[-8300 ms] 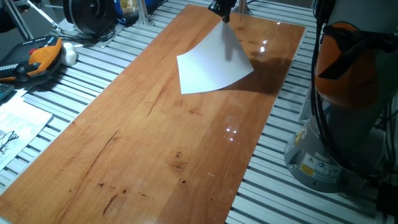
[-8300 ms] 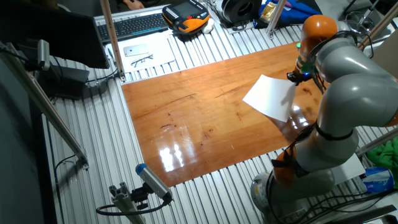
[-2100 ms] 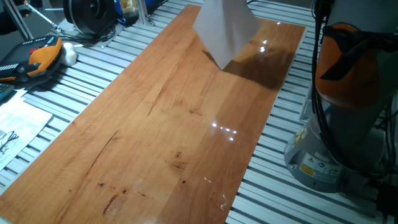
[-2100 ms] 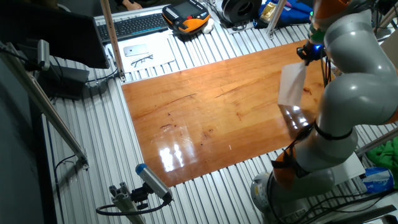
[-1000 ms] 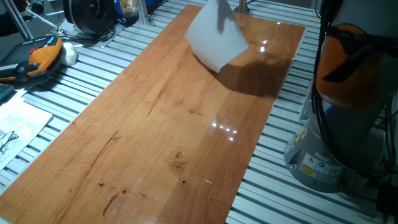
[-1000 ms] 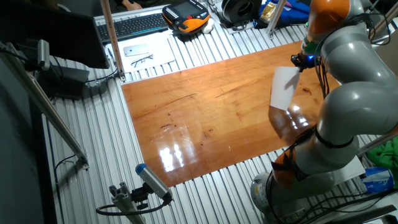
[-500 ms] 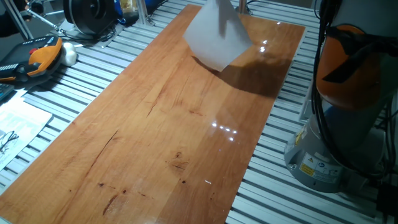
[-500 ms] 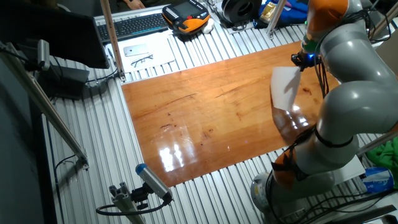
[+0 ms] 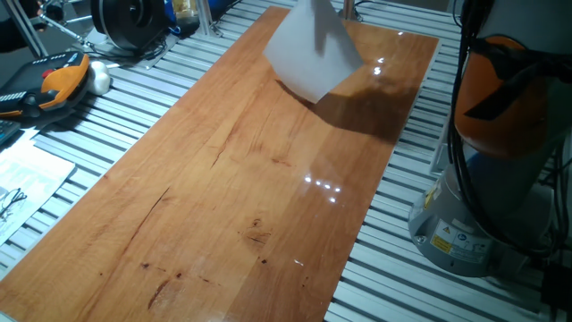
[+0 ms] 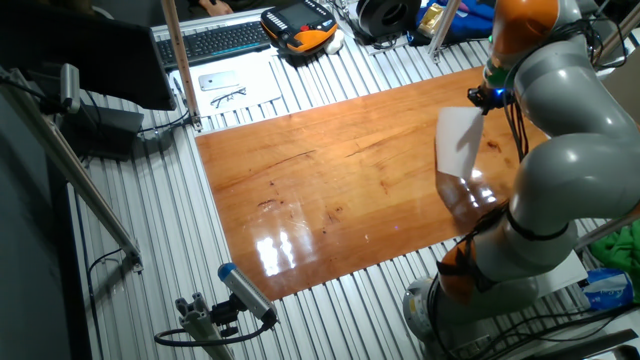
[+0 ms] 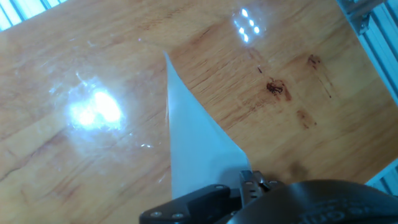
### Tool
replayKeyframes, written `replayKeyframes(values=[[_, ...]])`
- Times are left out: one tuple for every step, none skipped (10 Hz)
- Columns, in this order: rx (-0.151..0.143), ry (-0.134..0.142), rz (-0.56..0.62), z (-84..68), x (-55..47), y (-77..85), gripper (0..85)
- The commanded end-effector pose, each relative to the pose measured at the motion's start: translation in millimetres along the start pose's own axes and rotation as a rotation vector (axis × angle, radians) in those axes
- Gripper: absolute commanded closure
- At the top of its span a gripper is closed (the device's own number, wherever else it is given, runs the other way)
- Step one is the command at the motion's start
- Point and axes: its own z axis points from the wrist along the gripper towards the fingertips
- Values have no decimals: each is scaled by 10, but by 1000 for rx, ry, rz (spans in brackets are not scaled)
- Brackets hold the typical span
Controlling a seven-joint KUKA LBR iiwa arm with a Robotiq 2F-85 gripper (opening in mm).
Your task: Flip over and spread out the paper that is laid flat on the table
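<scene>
Reddish-brown wood fills most of what I can see from here: the bench (image 9: 223, 179) runs long and glossy, bare along its whole left stretch, with lamp glare and a few dark grain marks. Off its left end, at about nine o'clock on the grey slatted surface (image 9: 125, 98), lie an orange-and-black handset (image 9: 54, 82) and a printed sheet with spectacles (image 9: 16, 183); neither belongs to the job.

Moving right, the paper (image 9: 311, 49) hangs in the air over the far end of the bench, at roughly one o'clock in that fixed view, its lower corner just above the wood and its shadow spread beneath it. From the other side the paper (image 10: 458, 142) dangles almost edge-on. The hand (image 11: 245, 190) pinches the sheet at its top corner, fingers pressed together on it, and the hand view looks straight down the drooping white face to the bench.

A couple of seconds ago the sheet hung higher and further right; it has since swung left and sunk a little, and over the last half second it has barely shifted. I'd judge the lift is finished and the turn is under way, with laying down and spreading not yet done.
</scene>
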Motion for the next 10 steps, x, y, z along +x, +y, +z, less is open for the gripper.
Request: replayKeyframes(values=[[18,-10,-44,1,0,0,850],[22,-1,-91,1,0,0,850],[11,16,-133,1,0,0,850],[6,20,-157,1,0,0,850],[-3,20,-171,1,0,0,850],[-24,25,-165,1,0,0,850],[-40,31,-157,1,0,0,850],[-61,43,-145,1,0,0,850],[-61,40,-156,1,0,0,850],[-65,35,-168,1,0,0,850]])
